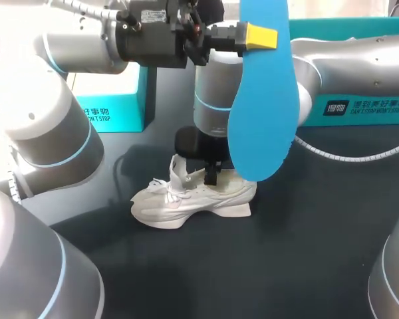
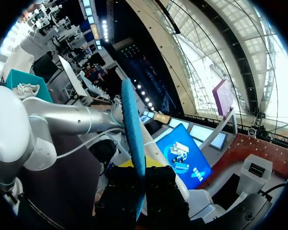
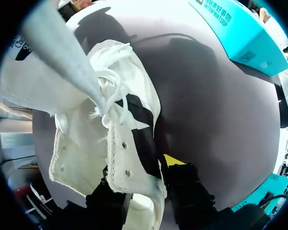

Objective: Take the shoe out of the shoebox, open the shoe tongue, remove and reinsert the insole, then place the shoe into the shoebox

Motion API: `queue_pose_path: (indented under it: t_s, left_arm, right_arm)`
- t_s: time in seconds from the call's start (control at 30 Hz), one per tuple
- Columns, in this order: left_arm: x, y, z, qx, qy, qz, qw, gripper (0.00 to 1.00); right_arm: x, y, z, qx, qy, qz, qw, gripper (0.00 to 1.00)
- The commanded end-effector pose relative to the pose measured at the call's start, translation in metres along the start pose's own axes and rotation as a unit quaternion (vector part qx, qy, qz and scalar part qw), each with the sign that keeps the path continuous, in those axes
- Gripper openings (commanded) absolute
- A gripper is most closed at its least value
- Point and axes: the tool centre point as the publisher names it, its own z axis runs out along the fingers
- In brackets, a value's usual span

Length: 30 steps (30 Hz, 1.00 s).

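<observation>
A teal shoebox half stands at the back left of the dark bench. The left arm reaches in high above it, its jaws nearly shut, gripping the blue insole by its narrow part. The insole hangs with its long axis upright, its broad rounded end down and its flat face to the head camera. Its top is cut off. In the left wrist view the insole shows edge-on between the black fingers. Below, the white shoe lies on the bench, toe to the left and heel to the right. The right arm comes down onto it, jaws closed on the edge of the shoe's opening, their tips hidden in the head view. The other shoebox half stands at the back right, partly behind that arm.
</observation>
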Motion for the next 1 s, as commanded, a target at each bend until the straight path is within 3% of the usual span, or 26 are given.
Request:
queue_pose_path:
  t_s: [0.03, 0.23, 0.33, 0.47, 0.63, 0.73, 1.0]
  left_arm:
    - [-0.001, 0.001, 0.000, 0.000, 0.000, 0.000, 1.000, 0.00]
    - [-0.001, 0.001, 0.000, 0.000, 0.000, 0.000, 1.000, 0.00]
    - [-0.001, 0.001, 0.000, 0.000, 0.000, 0.000, 1.000, 0.00]
    - [-0.001, 0.001, 0.000, 0.000, 0.000, 0.000, 1.000, 0.00]
    - [-0.001, 0.001, 0.000, 0.000, 0.000, 0.000, 1.000, 0.00]
    - [-0.001, 0.001, 0.000, 0.000, 0.000, 0.000, 1.000, 0.00]
    - [-0.001, 0.001, 0.000, 0.000, 0.000, 0.000, 1.000, 0.00]
  right_arm:
    - [0.000, 0.001, 0.007, 0.014, 0.004, -0.001, 1.000, 0.00]
    - [0.003, -0.015, 0.003, 0.040, 0.007, 0.002, 0.999, 0.00]
    - [0.000, -0.025, -0.003, 0.054, 0.006, 0.041, 0.998, 0.00]
    - [-0.001, -0.043, -0.013, 0.013, 0.007, 0.160, 0.987, 0.00]
    - [0.006, -0.052, -0.020, -0.042, 0.023, 0.301, 0.952, 0.00]
    - [0.007, -0.045, -0.035, -0.066, 0.026, 0.295, 0.953, 0.00]
    - [0.007, -0.045, -0.035, -0.066, 0.026, 0.295, 0.953, 0.00]
